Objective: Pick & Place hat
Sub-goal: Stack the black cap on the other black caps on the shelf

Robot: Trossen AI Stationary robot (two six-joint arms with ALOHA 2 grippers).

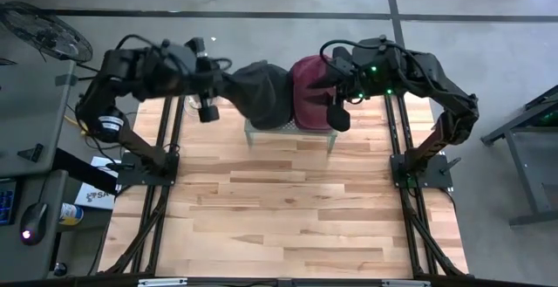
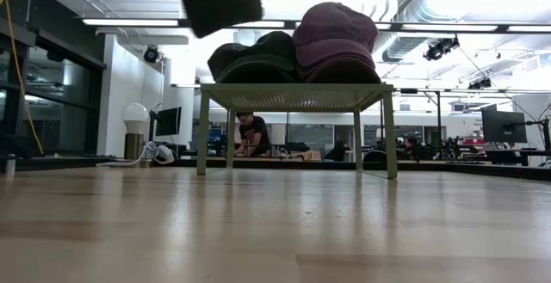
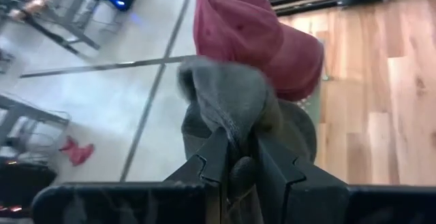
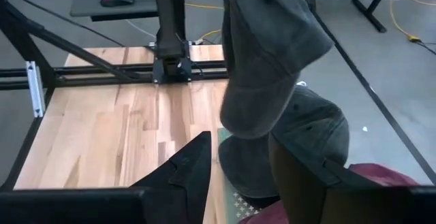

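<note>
A dark grey hat (image 1: 261,95) and a maroon hat (image 1: 309,91) sit side by side on a small green mesh stand (image 2: 293,95) at the table's far edge. In the low view the grey hat (image 2: 254,59) is left of the maroon hat (image 2: 331,38). My left gripper (image 3: 235,163) comes from the left and is shut on another grey hat. My right gripper (image 4: 238,176) is open and hovers over the maroon hat (image 4: 381,183), pointing toward the grey hat (image 4: 272,54) without touching either. My left gripper pinches a bunched fold of the held grey hat's cloth (image 3: 231,125) between its two fingers, coming from the table's left side. The pinched part is drawn up toward the fingers, while the hat's lower part (image 4: 300,142) hangs in the air, clear of the stand.
The stand's thin legs (image 2: 203,132) rest on the wooden table top (image 1: 288,208), which stretches toward the near edge. Black arm frames (image 1: 157,174) run along both table sides. A fan (image 1: 44,30) and desks stand on the floor; people sit far behind in the room.
</note>
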